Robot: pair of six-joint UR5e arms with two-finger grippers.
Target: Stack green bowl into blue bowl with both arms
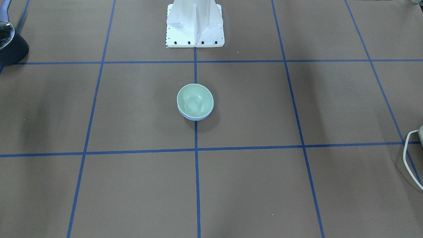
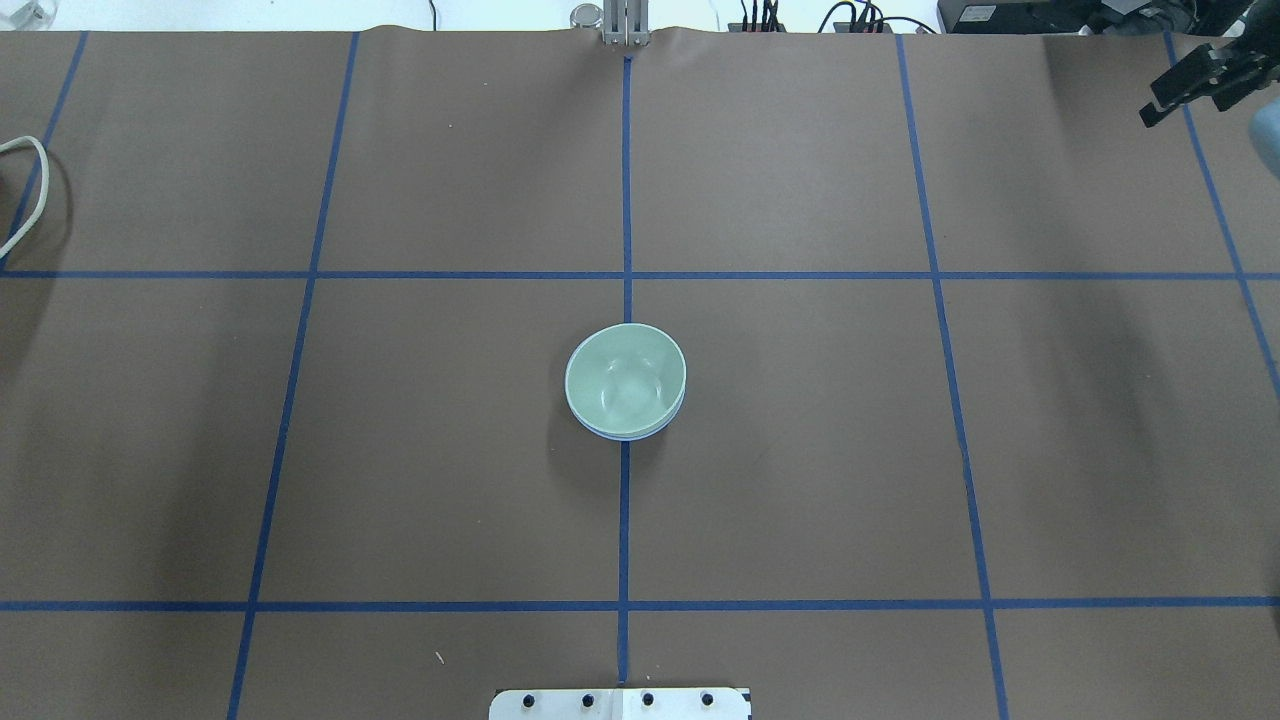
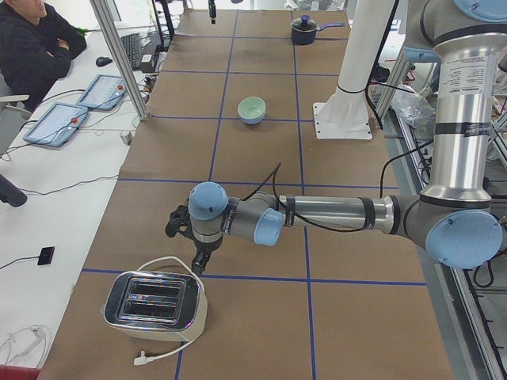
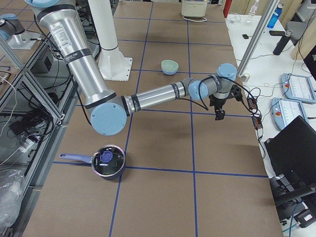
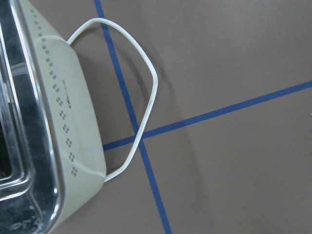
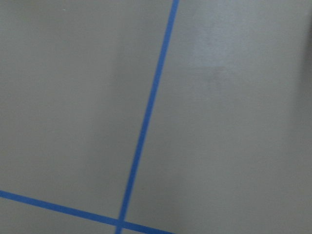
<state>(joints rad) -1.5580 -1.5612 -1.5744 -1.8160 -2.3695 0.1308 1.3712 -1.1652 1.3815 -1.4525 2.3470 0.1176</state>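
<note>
The green bowl (image 1: 195,99) sits nested inside the blue bowl (image 1: 195,118) at the table's centre; only the blue rim shows beneath it. The stack also shows in the overhead view (image 2: 622,378) and small in both side views (image 3: 251,108) (image 4: 169,64). My right gripper (image 2: 1185,95) hangs far from the bowls at the far right corner, fingers apart and empty. My left gripper (image 3: 198,261) shows only in the exterior left view, above the table beside the toaster; it is open. No gripper touches the bowls.
A silver toaster (image 3: 154,305) with a white cord (image 5: 146,87) stands at the table's left end. A dark pot (image 4: 107,161) sits at the right end. The white pedestal (image 1: 195,23) stands behind the bowls. A person (image 3: 32,39) sits beyond the far edge.
</note>
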